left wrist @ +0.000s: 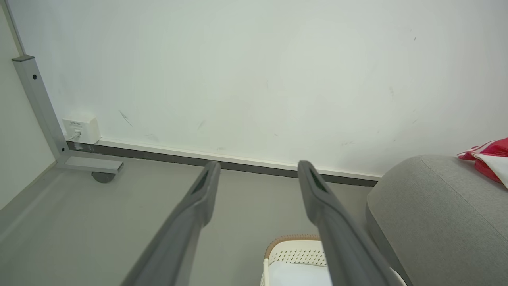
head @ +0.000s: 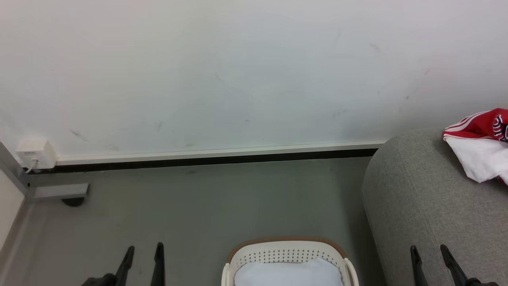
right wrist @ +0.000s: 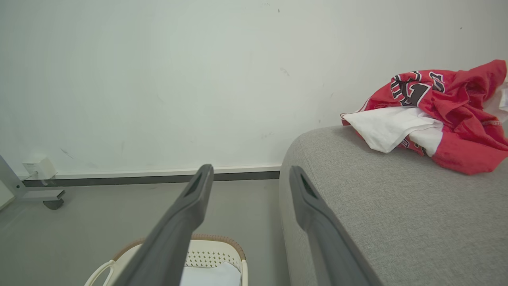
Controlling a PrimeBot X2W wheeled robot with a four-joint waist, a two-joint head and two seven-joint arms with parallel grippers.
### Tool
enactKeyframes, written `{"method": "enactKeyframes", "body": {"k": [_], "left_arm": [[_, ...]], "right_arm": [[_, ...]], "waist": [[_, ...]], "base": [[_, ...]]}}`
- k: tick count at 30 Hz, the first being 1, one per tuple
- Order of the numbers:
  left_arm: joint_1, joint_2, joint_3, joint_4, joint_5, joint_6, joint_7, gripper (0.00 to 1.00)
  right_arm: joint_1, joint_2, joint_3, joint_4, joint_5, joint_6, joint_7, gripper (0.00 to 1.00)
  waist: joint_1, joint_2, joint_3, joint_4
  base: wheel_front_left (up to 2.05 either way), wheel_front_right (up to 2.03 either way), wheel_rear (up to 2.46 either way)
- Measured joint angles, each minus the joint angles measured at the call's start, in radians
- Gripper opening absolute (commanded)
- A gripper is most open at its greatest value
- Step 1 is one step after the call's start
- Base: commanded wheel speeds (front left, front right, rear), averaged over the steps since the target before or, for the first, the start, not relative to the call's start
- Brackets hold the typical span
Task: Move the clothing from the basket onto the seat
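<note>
With both pairs of jaws spread and empty, you next reach down for the white piece (head: pixel 287 274) in the basket (head: pixel 287 253), bound for the seat (head: pixel 416 206).

Wide-spread left gripper (left wrist: pixel 258 169) above floor (left wrist: pixel 79 230); basket (left wrist: pixel 291 239) beside grey seat (left wrist: pixel 436 214); red-and-white clothing (left wrist: pixel 490 153) on it.
</note>
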Motion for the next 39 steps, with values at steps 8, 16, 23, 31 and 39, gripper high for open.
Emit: {"method": "enactKeyframes", "body": {"k": [8,16,23,31,39], "left_arm": [[0.002,-0.005,0.001,0.014,0.003,-0.006,0.001,0.0],[0.023,-0.013,0.006,0.066,-0.046,-0.006,0.025,0.0],[0.016,-0.013,0.016,0.061,-0.174,-0.011,0.059,0.0],[0.004,-0.013,0.028,0.048,-0.305,-0.012,0.091,0.0],[-0.012,-0.013,0.041,0.04,-0.429,-0.02,0.124,0.0]], "right_arm": [[0.002,0.001,0.002,0.008,0.0,0.0,0.0,0.0],[0.017,0.014,0.002,0.053,0.051,0.001,0.02,0.0],[0.011,0.014,-0.008,0.048,0.182,0.001,0.053,0.0],[0.002,0.014,-0.019,0.038,0.317,0.001,0.089,0.0],[-0.016,0.013,-0.027,0.03,0.443,0.001,0.123,0.0]], "waist": [[0.0001,0.0,0.002,0.014],[0.0002,0.0,0.003,0.015],[0.0002,0.0,0.005,0.015],[0.0002,0.0,0.008,0.015],[0.0002,0.0,0.01,0.016]], "base": [[0.0,0.0,0.0],[0.0,0.0,0.0],[0.0,0.0,0.0],[0.0,0.0,0.0],[0.0,0.0,0.0]]}}
